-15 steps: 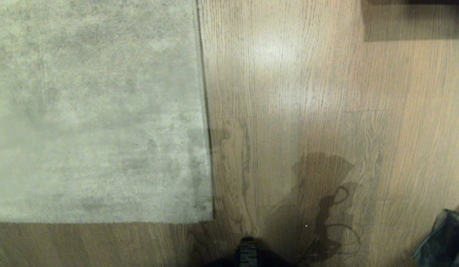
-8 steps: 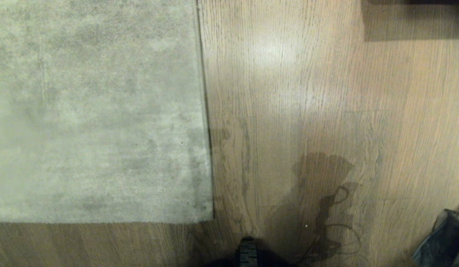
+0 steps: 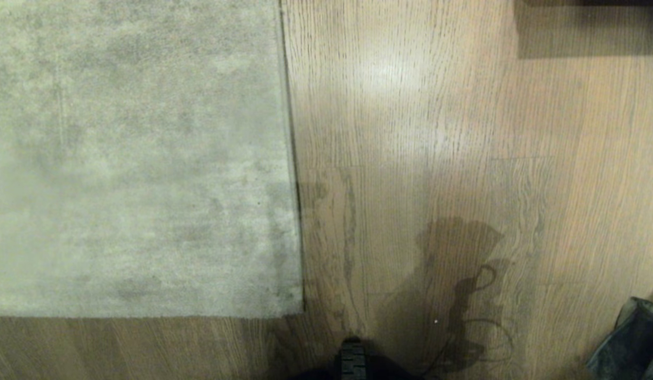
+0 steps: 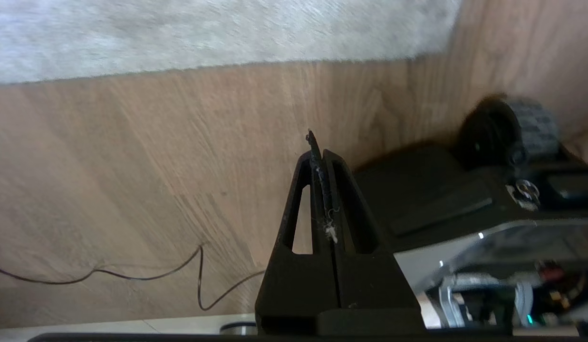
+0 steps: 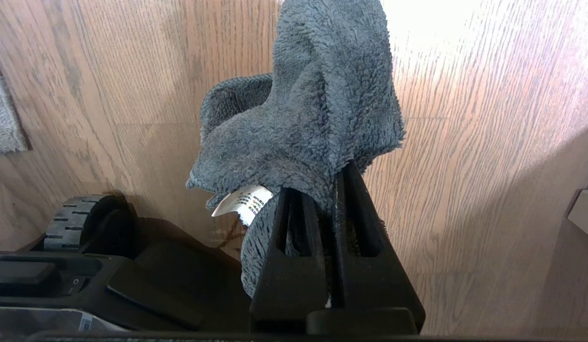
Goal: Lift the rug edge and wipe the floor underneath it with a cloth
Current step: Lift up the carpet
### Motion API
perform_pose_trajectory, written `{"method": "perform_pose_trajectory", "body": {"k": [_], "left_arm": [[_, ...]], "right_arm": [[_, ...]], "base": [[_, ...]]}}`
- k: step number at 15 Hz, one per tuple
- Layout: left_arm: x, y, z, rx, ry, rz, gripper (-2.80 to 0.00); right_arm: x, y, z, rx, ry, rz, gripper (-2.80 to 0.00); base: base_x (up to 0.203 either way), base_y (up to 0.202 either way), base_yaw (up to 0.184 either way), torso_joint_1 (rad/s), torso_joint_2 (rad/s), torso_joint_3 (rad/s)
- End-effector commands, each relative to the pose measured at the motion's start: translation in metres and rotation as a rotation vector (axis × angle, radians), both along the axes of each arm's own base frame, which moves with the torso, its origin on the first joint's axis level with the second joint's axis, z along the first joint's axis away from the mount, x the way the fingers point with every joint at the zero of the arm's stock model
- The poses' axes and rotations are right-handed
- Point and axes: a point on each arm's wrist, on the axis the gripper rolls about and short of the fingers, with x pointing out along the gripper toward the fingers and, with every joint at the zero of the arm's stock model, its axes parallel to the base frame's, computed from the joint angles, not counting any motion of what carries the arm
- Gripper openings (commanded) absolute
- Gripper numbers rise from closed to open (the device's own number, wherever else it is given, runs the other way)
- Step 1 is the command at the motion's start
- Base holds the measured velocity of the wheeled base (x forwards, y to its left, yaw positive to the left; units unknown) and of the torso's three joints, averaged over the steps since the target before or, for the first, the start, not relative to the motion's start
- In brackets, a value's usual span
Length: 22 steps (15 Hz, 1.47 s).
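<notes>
Wood planks, brown with wavy dark lines, make up the floor (image 3: 463, 158), and it is the biggest thing in sight. A large pale grey rug (image 3: 136, 158) lies flat on it and fills the far left part of the head view. The rug edge (image 3: 292, 158) runs straight up and down the middle of that view and meets a near corner close to the robot's base. The edge lies flat, so no lifting has begun. This looks like the very start of the job.

The cloth (image 5: 303, 123) is soft, fluffy and dark grey. The right gripper (image 5: 332, 199) has its jaws squeezed on one end of it, and the rest bunches up above the floor. A small white tag (image 5: 241, 202) pokes out of it. In the head view only a dark bit shows at the near right corner, likely the cloth.

The left gripper (image 4: 318, 156) has its jaws pressed together with nothing inside. It hangs above bare floor near the rug's near edge.

The next move, I think, needs the left jaws to open, go down to the rug edge, slip under the thin border and pinch it. That is tricky, since the edge hugs the floor.

Neither arm shows in the head view. A thin dark wire (image 4: 132, 273) lies on the floor, and where it leads is cut off. A dark shape (image 3: 590, 26) at the far right corner is too dim to name.
</notes>
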Motion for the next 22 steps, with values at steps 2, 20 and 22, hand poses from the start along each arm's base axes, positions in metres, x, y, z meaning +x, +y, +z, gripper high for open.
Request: {"method": "perform_pose_trajectory", "body": {"k": [2,20,22], "left_arm": [[0.000,0.000,-0.001,0.001,0.007,-0.016,-2.80],[0.002,0.000,0.029,-0.059,-0.091,-0.009,-2.80],[0.008,-0.001,0.037,-0.060,-0.069,-0.019,-2.80]], "right_arm": [[0.000,0.000,0.000,-0.001,0.000,0.001,-2.80],[0.000,0.000,0.000,-0.001,0.000,0.000,-2.80],[0.000,0.000,0.000,-0.001,0.000,0.001,-2.80]], "base": [[0.000,0.000,0.000,0.000,0.00,0.000],[0.000,0.000,0.000,0.000,0.00,0.000],[0.000,0.000,0.000,0.000,0.00,0.000]]}}
